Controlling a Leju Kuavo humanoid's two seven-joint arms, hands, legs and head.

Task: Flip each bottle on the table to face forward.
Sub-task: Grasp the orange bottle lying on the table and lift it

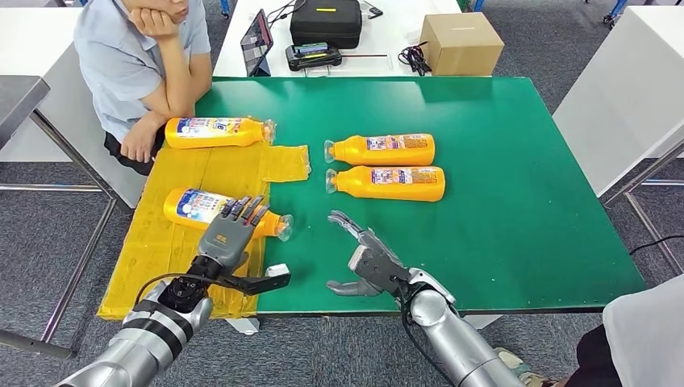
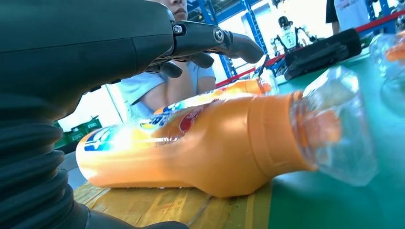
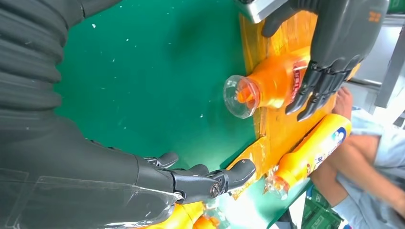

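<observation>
Step in hand, by my read: flipping the near bottle (image 1: pixel 218 211), one of four on the counter (image 1: pixel 516 185). Left hand (image 1: pixel 230 234) was laid over its body, fingers (image 1: pixel 246 208) draped across the label, thumb low on the near side w/ a gap showing in the left wrist view — not clamped, grasping nothing. The bottle lay on its side on yellow cardboard (image 1: pixel 173 258), clear cap end past the fingertips toward the right hand (image 1: pixel 367 258). That hand was released, fingers spread, hovering near the cap, apart from it. Next move prob. calls for closing round the body & rolling it label-forward w/o it slipping.
</observation>
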